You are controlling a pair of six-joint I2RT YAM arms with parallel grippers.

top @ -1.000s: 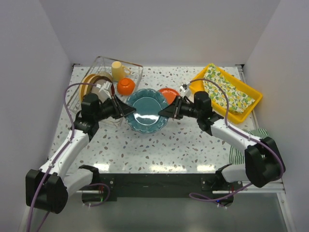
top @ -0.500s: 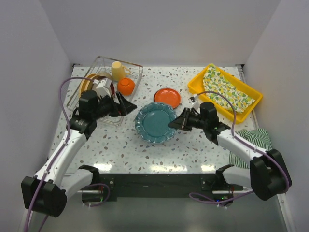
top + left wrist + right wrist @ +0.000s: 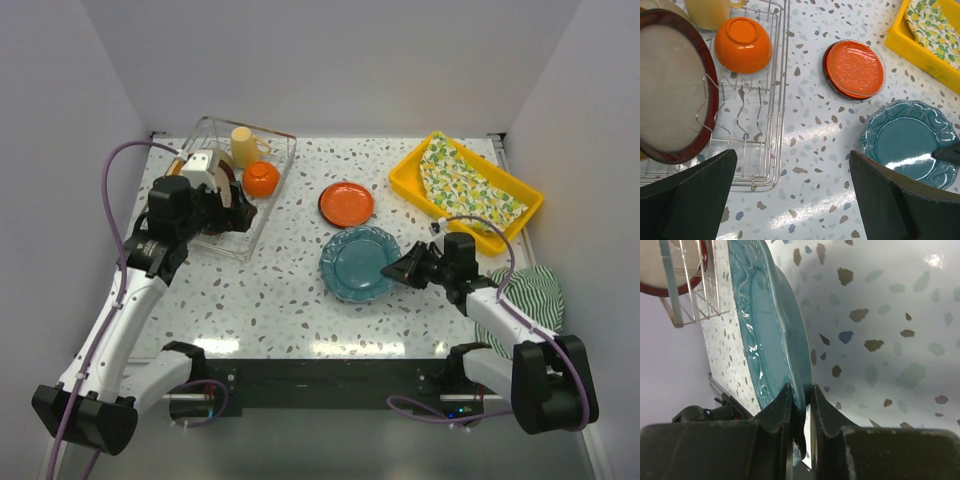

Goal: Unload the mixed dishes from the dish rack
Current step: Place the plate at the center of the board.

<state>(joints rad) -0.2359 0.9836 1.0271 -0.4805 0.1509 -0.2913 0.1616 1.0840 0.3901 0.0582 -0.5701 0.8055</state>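
The scalloped teal glazed plate (image 3: 360, 263) sits low over the speckled terrazzo table (image 3: 290, 290), in front of the arms and right of centre. The right gripper (image 3: 398, 270) is clamped on its right rim. In the right wrist view one dark finger (image 3: 782, 407) presses the embossed upper face and the other the underside. Whether the plate rests fully on the table cannot be told.

The left gripper (image 3: 240, 212) hovers over the near right corner of the silvery wire dish rack (image 3: 283, 165) with its fingers spread wide, holding nothing. In its wrist view the two black fingertips (image 3: 695, 195) stand far apart, one over the rack's zigzag bottom wires, the other over bare table near the teal plate.

Inside the rack a dark brown plate with a matte cream face (image 3: 670, 90) leans on edge in the wire slots at the left. A glossy orange bowl (image 3: 743, 44) lies upside down beside it. A cream mug (image 3: 243, 145) stands at the far end.

A flat round orange plate (image 3: 346, 204) lies on the table just behind the teal one, apart from it. To the right is a yellow rectangular plastic tray (image 3: 410, 180) with a lemon-print cloth (image 3: 465, 185) in it. A green striped cloth (image 3: 530, 295) lies under the right arm.
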